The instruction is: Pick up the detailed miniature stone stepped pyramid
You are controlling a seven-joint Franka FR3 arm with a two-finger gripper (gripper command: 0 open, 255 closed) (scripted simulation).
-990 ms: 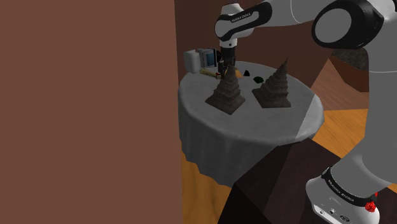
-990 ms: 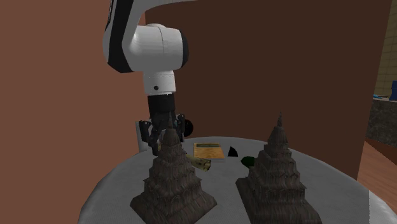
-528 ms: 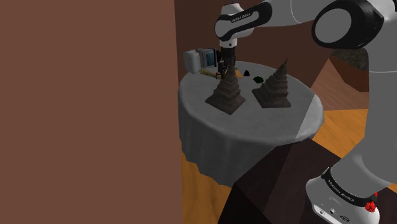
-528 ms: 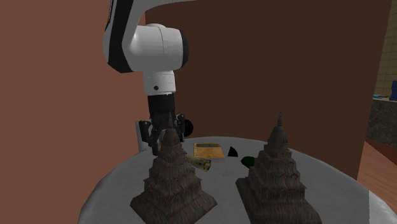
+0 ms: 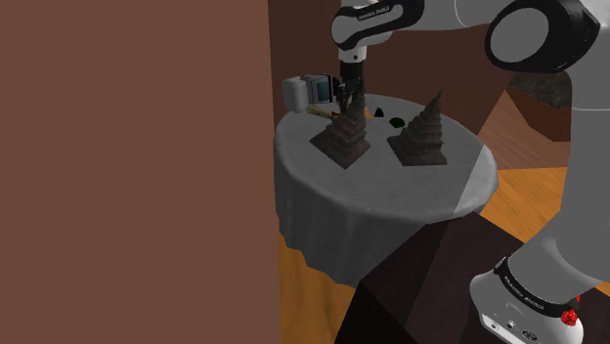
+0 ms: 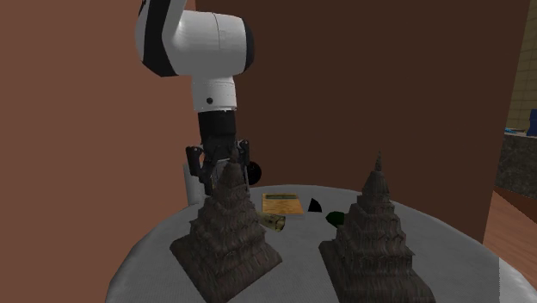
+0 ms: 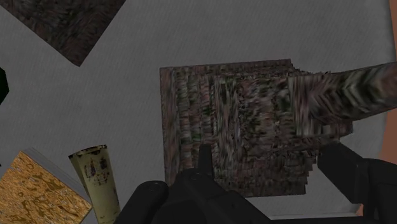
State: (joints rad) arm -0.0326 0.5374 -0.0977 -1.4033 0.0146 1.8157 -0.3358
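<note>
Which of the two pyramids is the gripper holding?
The pyramid at the second exterior view's left: the gripper clasps its tip; the other pyramid stands free.

The held pyramid and the free pyramid at its 3 o'clock make two. One table and one gripper. Toward 12 o'clock from the pyramids lie one yellow-brown slab, one pale tube, one black cone and one green lump. The white box and the blue-fronted box make two.
</note>
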